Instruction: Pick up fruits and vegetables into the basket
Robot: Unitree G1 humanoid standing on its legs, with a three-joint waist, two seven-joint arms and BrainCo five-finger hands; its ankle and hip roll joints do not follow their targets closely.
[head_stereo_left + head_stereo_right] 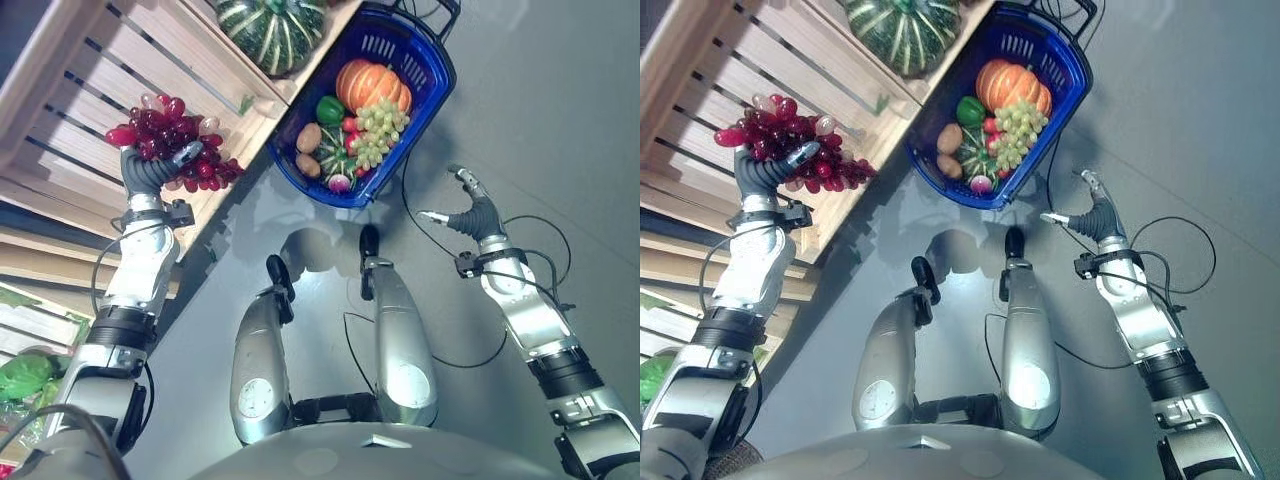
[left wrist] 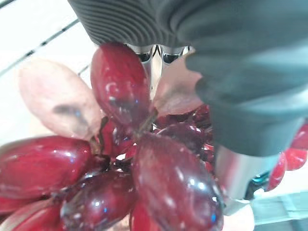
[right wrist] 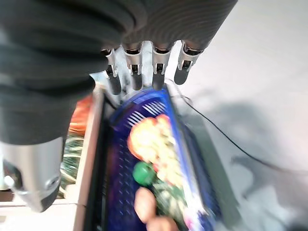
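Grapes first: in the left eye view a bunch of red grapes (image 1: pixel 170 140), glossy dark red with a few pale pink ones on its far side, sits in the left hand (image 1: pixel 150 168), whose fingers curl round it above the slatted wooden shelf (image 1: pixel 90 90). A striped green pumpkin (image 1: pixel 272 32) rests on that shelf, just beside the blue basket (image 1: pixel 425 75) that stands on the grey floor (image 1: pixel 560 120). In the basket lie an orange pumpkin (image 1: pixel 372 85), green grapes (image 1: pixel 378 128), a green pepper (image 1: pixel 330 109), a brown potato (image 1: pixel 308 137) and a small striped squash (image 1: pixel 333 160). The right hand (image 1: pixel 470 208) hangs over the floor, well apart from the basket, fingers spread and holding nothing.

Right eye view: same layout, the red bunch held near the shelf's front edge.

Left wrist view: oval red grapes fill the space past the hand's dark cover, pressed against the silver fingers (image 2: pixel 154 54).

Right wrist view: the right hand's fingers (image 3: pixel 158 72) hang straight and loose above the basket. No writing can be read anywhere.
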